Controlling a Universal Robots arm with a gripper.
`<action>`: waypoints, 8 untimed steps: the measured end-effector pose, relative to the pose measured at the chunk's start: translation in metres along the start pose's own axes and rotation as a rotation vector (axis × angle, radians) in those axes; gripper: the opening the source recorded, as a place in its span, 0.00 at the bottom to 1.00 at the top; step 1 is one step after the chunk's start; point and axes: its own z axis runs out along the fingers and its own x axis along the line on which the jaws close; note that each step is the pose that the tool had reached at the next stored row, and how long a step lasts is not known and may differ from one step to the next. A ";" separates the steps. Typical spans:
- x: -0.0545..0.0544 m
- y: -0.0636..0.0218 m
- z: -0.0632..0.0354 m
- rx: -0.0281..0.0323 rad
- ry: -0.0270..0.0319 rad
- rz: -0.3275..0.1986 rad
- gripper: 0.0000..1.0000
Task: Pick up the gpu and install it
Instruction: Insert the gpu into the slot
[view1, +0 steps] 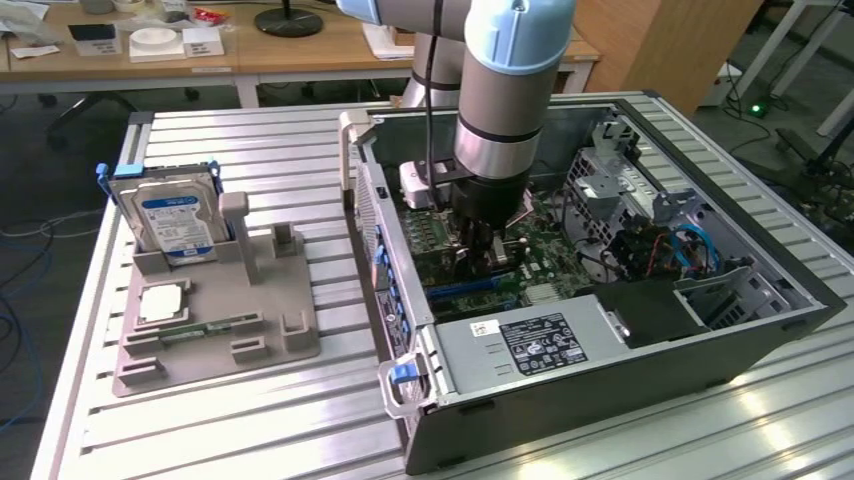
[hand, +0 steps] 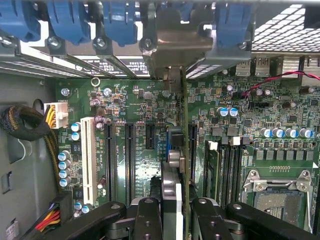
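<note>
Matt grey metal case (view1: 747, 345) (ribbed aluminium table (view1: 267, 420) beneath), glossy green motherboard (hand: 140, 105).

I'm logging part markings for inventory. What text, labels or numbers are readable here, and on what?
None can be read.
Hard drive blue-white label: print too small.
Power supply black label: print and symbols blurred.
Motherboard white markings: too small.
White sticker beside that black label: unreadable.

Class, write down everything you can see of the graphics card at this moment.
The graphics card is seen edge-on in the wrist view: a thin green board with a silvery metal bracket at its far end by the blue clips of the computer case. It stands upright over the motherboard, between the long black slots. The gripper is clamped on its near end. Whether it is fully seated cannot be told.
</note>
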 end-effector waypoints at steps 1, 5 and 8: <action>0.000 0.0000 0.0000 0.0000 0.0000 0.000 0.28; 0.000 -0.0011 0.0001 0.0003 0.0009 0.013 0.28; 0.000 -0.0016 0.0002 0.0005 0.0020 0.026 0.28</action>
